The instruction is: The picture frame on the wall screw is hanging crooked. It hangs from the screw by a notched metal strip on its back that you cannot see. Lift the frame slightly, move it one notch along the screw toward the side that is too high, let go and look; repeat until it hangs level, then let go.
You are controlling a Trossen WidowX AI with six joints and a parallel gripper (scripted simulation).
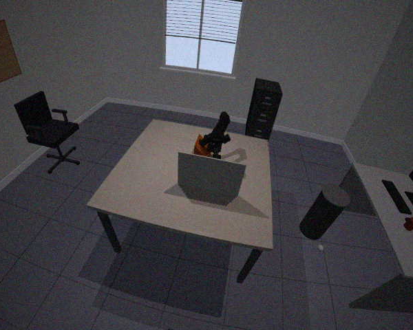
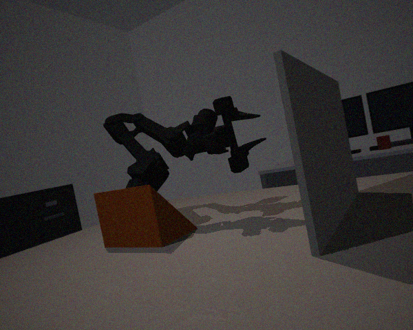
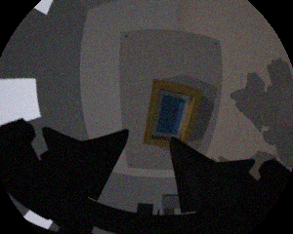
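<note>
The gold picture frame (image 3: 148,112) with a blue picture hangs crooked on the grey wall panel (image 3: 137,63) (image 2: 316,141) (image 1: 210,179). The wrist view is turned sideways, with the table to its right. There the frame's lower end leans left, so its left side, facing the panel, looks higher. Its screw and notched strip are hidden. The top and exterior views show only the panel's back and edge, so the frame is hidden there. My gripper (image 2: 263,126) (image 3: 149,136) is open and empty in front of the panel, one finger above the other, touching nothing.
The panel stands upright on the table (image 1: 139,177) (image 2: 164,284). An orange wedge-shaped block (image 2: 128,220) (image 1: 198,148) is under the arm's base. Around the table are an office chair (image 1: 50,131), a filing cabinet (image 1: 263,106), a dark bin (image 1: 320,216) and a side desk (image 1: 388,220).
</note>
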